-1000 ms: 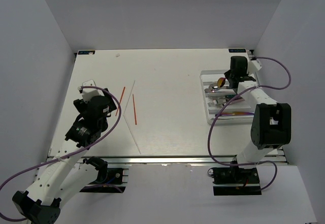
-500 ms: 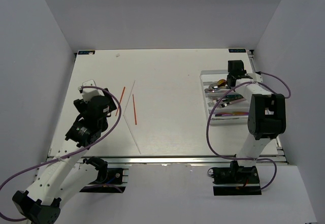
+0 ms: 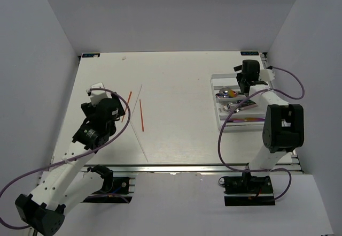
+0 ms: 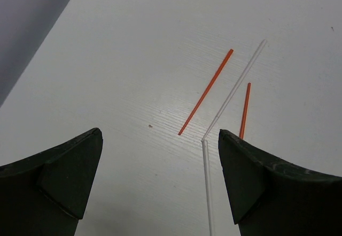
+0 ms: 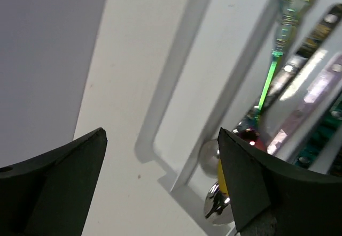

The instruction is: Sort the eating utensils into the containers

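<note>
Cutlery: glossy silver spoons (image 5: 210, 151) and iridescent purple, gold and teal metal handles (image 5: 291, 3) lie lengthwise inside the white rectangular plastic tray (image 3: 216, 103).
Tray: moulded into long parallel compartments, on the right of the pale wood-grain table (image 3: 176, 134).
Chopsticks: two thin red-orange sticks (image 4: 206, 92) and two white sticks (image 4: 235, 89) lie loose, left of centre.
Right gripper (image 5: 161, 131): dark fingers spread wide, empty, at the tray's far end.
Left gripper (image 4: 159, 134): spread wide, empty, above the chopsticks.

The left gripper (image 4: 159, 139) has its two dark fingers spread wide above the white table (image 4: 133, 43). Toward 1 o'clock lie a red-orange chopstick (image 4: 206, 92), a white chopstick (image 4: 234, 90) and a second red-orange chopstick (image 4: 245, 111). Another white chopstick (image 4: 207, 188) runs down to 6 o'clock.
</note>
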Controlling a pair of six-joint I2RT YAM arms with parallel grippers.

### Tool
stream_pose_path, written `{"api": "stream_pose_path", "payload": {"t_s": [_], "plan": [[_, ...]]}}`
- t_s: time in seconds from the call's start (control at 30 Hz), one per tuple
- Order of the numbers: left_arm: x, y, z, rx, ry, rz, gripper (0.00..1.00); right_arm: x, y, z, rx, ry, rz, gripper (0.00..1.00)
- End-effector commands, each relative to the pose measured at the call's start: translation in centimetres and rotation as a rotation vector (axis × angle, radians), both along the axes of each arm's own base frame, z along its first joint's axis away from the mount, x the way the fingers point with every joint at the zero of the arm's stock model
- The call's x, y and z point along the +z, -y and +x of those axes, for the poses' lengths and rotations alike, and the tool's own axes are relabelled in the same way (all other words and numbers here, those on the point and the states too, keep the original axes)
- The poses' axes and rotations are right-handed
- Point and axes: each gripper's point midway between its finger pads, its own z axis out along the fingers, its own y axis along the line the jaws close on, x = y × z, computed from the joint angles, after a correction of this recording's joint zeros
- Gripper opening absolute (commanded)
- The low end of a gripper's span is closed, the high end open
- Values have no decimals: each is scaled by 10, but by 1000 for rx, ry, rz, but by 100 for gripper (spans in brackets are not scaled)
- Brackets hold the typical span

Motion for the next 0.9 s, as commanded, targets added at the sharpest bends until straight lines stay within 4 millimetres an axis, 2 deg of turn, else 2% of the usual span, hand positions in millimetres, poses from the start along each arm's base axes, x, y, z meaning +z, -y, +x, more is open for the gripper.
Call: {"api": "stream_pose_path", "payload": {"t_s": [0.0,0.03,0.07,0.1,0.13,0.17,0.2,0.27,0.3,0.37,0.43,0.47,0.5,0.57,0.6,0.63,0.77,0.87], "plan": [[-9,22,14,-51,-66,-52,98,92,-41,21,287,216,-137,89],[-7,33,21,-88,-75,-79,98,108,-64,23,417,227,-255,89],[-13,43,25,-117,-105,-98,98,115,-81,21,497,229,-298,89],[-29,56,33,-144,-170,-115,97,110,-105,11,587,184,-339,89],[-36,60,36,-142,-199,-121,96,110,-116,5,662,157,-416,89],[-39,64,41,-133,-215,-126,96,106,-128,-4,720,131,-443,89],[-54,67,46,-116,-261,-119,96,97,-151,-24,810,85,-466,89],[-60,74,51,-123,-290,-130,94,78,-166,-51,902,-6,-527,89],[-69,78,51,-114,-316,-152,94,70,-185,-68,962,-24,-559,89],[-86,77,43,-59,-345,-204,91,45,-187,-97,1011,-75,-574,89],[-101,70,31,25,-371,-230,90,32,-193,-115,1067,-77,-540,89],[-109,75,28,38,-375,-273,90,22,-196,-129,1104,-87,-508,89],[-124,75,18,48,-402,-285,88,20,-195,-134,1111,-88,-504,89],[-140,88,16,12,-419,-342,78,20,-196,-143,1117,-77,-493,89],[-149,90,12,13,-438,-357,70,13,-196,-150,1131,-87,-491,89],[-154,91,10,18,-455,-360,66,12,-198,-153,1143,-80,-481,89],[-176,84,8,67,-504,-317,65,12,-202,-164,1180,-64,-473,89],[-181,82,12,70,-504,-292,65,9,-206,-172,1203,-54,-477,89]]}}
